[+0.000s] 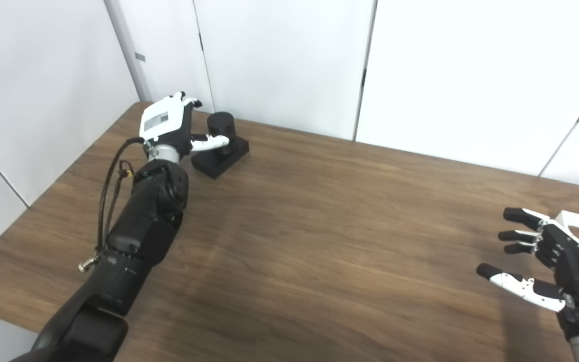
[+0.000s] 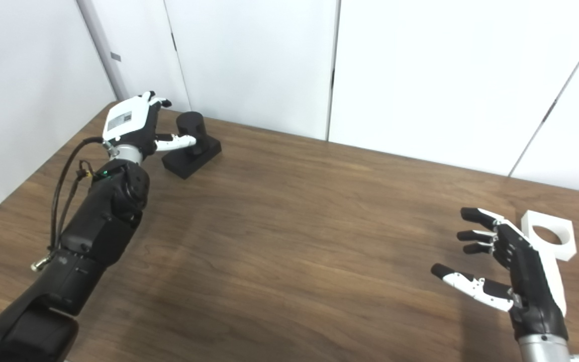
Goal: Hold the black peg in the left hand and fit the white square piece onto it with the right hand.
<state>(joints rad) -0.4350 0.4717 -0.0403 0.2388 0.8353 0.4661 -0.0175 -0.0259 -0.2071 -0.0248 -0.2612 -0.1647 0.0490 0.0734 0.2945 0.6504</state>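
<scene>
Black peg (image 1: 220, 138) being reached for by open left hand (image 1: 169, 123), right hand (image 2: 513, 269) spread beside white square piece (image 2: 551, 235)

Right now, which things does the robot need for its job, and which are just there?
Needed for the job:
- black peg on its square base
- white square piece with a round hole
- left robot hand, at the peg
- right robot hand, open beside the white piece

Just there:
- wooden table
- white wall panels
</scene>
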